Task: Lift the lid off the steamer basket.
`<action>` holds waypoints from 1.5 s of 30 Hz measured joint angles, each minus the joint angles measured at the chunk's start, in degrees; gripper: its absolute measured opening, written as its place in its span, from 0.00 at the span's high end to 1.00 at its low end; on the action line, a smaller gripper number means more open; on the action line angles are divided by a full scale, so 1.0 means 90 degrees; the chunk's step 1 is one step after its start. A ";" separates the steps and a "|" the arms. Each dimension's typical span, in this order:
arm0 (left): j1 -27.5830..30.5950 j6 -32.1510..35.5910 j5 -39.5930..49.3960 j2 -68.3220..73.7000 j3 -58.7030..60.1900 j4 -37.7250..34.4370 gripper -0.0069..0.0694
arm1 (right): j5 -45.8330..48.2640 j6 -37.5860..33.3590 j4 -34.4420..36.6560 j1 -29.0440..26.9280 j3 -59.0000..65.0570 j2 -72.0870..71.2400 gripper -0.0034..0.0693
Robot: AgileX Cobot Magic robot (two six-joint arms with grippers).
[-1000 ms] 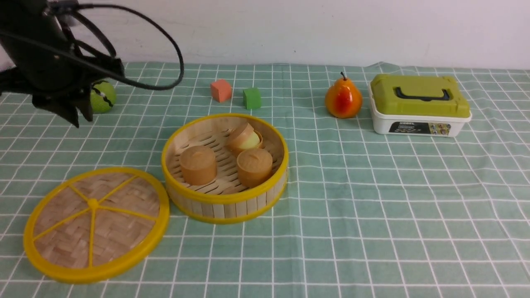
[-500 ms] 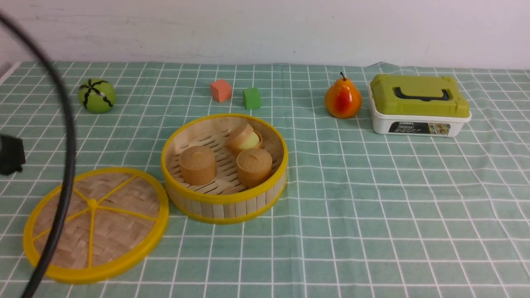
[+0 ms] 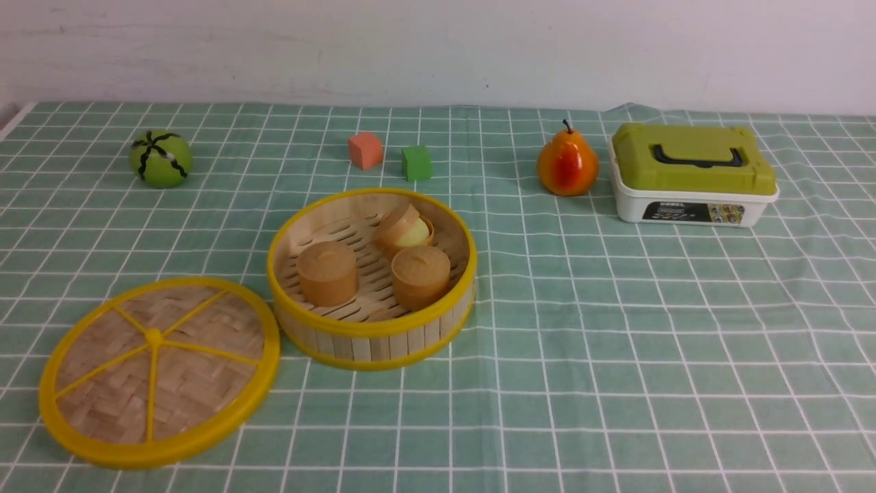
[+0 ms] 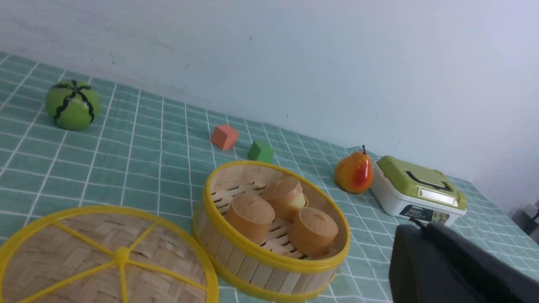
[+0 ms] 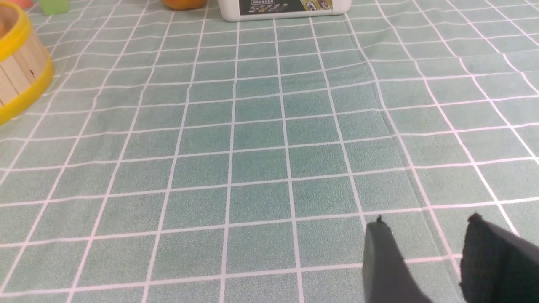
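Observation:
The lid [image 3: 159,370] lies flat on the checked cloth, front left, its edge right beside the steamer basket [image 3: 373,340]. The basket stands open in the middle and holds three brown round pieces. Both show in the left wrist view, the lid [image 4: 105,256] and the basket [image 4: 252,269]. My left gripper [image 4: 414,227] is a single dark mass with no gap, away from both and holding nothing. My right gripper [image 5: 425,221] is open and empty over bare cloth; the basket's edge [image 5: 17,71] is far from it. Neither arm shows in the front view.
A green striped ball [image 3: 161,159] sits back left. A red cube [image 3: 365,150] and a green cube [image 3: 416,163] sit behind the basket. A pear [image 3: 567,164] and a white box with an olive-green lid [image 3: 691,174] stand back right.
My left arm and its cable have drawn back off the left side and left the front view. The lid and the basket have not moved.

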 joint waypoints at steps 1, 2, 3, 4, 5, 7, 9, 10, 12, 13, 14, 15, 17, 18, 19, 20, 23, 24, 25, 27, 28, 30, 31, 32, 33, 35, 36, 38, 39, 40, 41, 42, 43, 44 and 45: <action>0.0000 0.0000 0.0004 -0.0084 0.0025 0.0000 0.93 | 0.0000 0.0000 0.0000 0.0000 0.0000 0.0000 0.62; 0.0000 0.0000 0.0036 -0.0115 0.0031 0.0000 0.93 | 0.0000 0.0000 0.0000 0.0000 0.0000 0.0000 0.62; 0.0000 0.0000 0.0056 -0.0123 0.0037 0.0000 0.93 | 0.0000 0.0000 0.0000 0.0000 0.0000 0.0000 0.62; 0.0000 0.0007 0.0103 -0.0136 0.0037 0.0000 0.93 | 0.0000 0.0000 0.0000 0.0000 0.0000 0.0000 0.62; 0.0000 0.0007 0.0125 -0.0136 0.0037 0.0000 0.93 | 0.0000 0.0000 0.0000 0.0000 0.0000 0.0000 0.62; 0.0000 0.0013 0.0144 -0.0136 0.0037 0.0000 0.93 | 0.0000 0.0000 0.0000 0.0000 0.0000 0.0000 0.62; 0.0000 0.0013 0.0141 -0.0136 0.0037 0.0000 0.93 | 0.0000 0.0000 0.0000 0.0000 0.0000 0.0000 0.62; 0.0000 0.0018 0.0146 -0.0136 0.0037 0.0007 0.93 | 0.0000 0.0000 0.0000 0.0000 0.0000 0.0000 0.62; 0.0000 0.0018 0.0136 -0.0136 0.0096 0.0063 0.93 | 0.0000 0.0000 0.0000 0.0000 0.0000 0.0000 0.62; 0.0000 0.0018 0.0123 -0.0136 0.0174 0.0123 0.93 | 0.0000 0.0000 0.0000 0.0000 0.0000 0.0000 0.62; 0.0000 0.0018 0.0096 -0.0136 0.0295 0.0231 0.93 | 0.0000 0.0000 0.0000 0.0000 0.0000 0.0000 0.62; 0.0000 0.0018 0.0087 -0.0136 0.0446 0.0384 0.93 | 0.0000 0.0000 0.0000 0.0000 0.0000 0.0000 0.62; 0.0000 0.0018 0.0081 -0.0136 0.0664 0.0599 0.93 | 0.0000 0.0000 0.0000 0.0000 0.0000 0.0000 0.62; 0.0000 0.0018 0.0081 -0.0136 0.0823 0.0764 0.92 | 0.0000 0.0000 0.0000 0.0000 0.0000 0.0000 0.62; 0.0000 0.0018 0.0087 -0.0136 0.1153 0.1086 0.92 | 0.0000 0.0000 0.0000 0.0000 0.0000 0.0000 0.62; 0.0000 0.0018 0.0061 -0.0136 0.1402 0.1429 0.92 | 0.0000 0.0000 0.0000 0.0000 0.0000 0.0000 0.62; 0.0000 -0.0285 -0.0268 -0.0136 0.2004 0.1941 0.92 | 0.0000 0.0000 0.0000 0.0000 0.0000 0.0000 0.62; 0.0000 -0.0496 -0.0404 -0.0136 0.2147 0.2033 0.92 | 0.0000 0.0000 0.0000 0.0000 0.0000 0.0000 0.62; 0.0000 -0.0626 -0.0522 -0.0136 0.2282 0.2113 0.92 | 0.0000 0.0000 0.0000 0.0000 0.0000 0.0000 0.62; 0.0000 -0.1025 -0.0919 -0.0136 0.2586 0.2334 0.92 | 0.0000 0.0000 0.0000 0.0000 0.0000 0.0000 0.62; 0.0000 -0.1096 -0.0986 -0.0136 0.2612 0.2334 0.92 | 0.0000 0.0000 0.0000 0.0000 0.0000 0.0000 0.62; 0.0000 -0.1501 -0.1188 -0.0136 0.2780 0.2577 0.91 | 0.0000 0.0000 0.0000 0.0000 0.0000 0.0000 0.62; 0.0000 -0.1666 -0.1204 -0.0142 0.2785 0.2632 0.91 | 0.0000 0.0000 0.0000 0.0000 0.0000 0.0000 0.62; 0.0000 -0.1752 -0.1180 -0.0157 0.2791 0.2654 0.91 | 0.0000 0.0000 0.0000 0.0000 0.0000 0.0000 0.62; 0.0000 -0.1805 -0.1127 -0.0214 0.2799 0.2672 0.91 | 0.0000 0.0000 0.0000 0.0000 0.0000 0.0000 0.62; 0.0000 -0.1861 -0.0939 -0.0382 0.2811 0.2726 0.91 | 0.0000 0.0000 0.0000 0.0000 0.0000 0.0000 0.62; 0.0000 -0.1892 -0.0789 -0.0520 0.2811 0.2754 0.91 | 0.0000 0.0000 0.0000 0.0000 0.0000 0.0000 0.62; 0.0000 -0.1922 -0.0551 -0.0620 0.2811 0.2777 0.90 | 0.0000 0.0000 0.0000 0.0000 0.0000 0.0000 0.62; 0.0000 -0.1931 -0.0523 -0.0630 0.2811 0.2775 0.90 | 0.0000 0.0000 0.0000 0.0000 0.0000 0.0000 0.62; 0.0000 -0.1945 -0.0337 -0.0651 0.2813 0.2798 0.90 | 0.0000 0.0000 0.0000 0.0000 0.0000 0.0000 0.62; 0.0000 -0.1945 -0.0310 -0.0653 0.2819 0.2815 0.90 | 0.0000 0.0000 0.0000 0.0000 0.0000 0.0000 0.62; 0.0000 -0.1945 -0.0264 -0.0653 0.2819 0.2830 0.90 | 0.0000 0.0000 0.0000 0.0000 0.0000 0.0000 0.62; 0.0000 -0.1947 -0.0249 -0.0653 0.2819 0.2836 0.90 | 0.0000 0.0000 0.0000 0.0000 0.0000 0.0000 0.62; 0.0000 -0.1952 -0.0248 -0.0653 0.2819 0.2836 0.90 | 0.0000 0.0000 0.0000 0.0000 0.0000 0.0000 0.62; 0.0000 -0.1960 -0.0244 -0.0653 0.2819 0.2836 0.90 | 0.0000 0.0000 0.0000 0.0000 0.0000 0.0000 0.62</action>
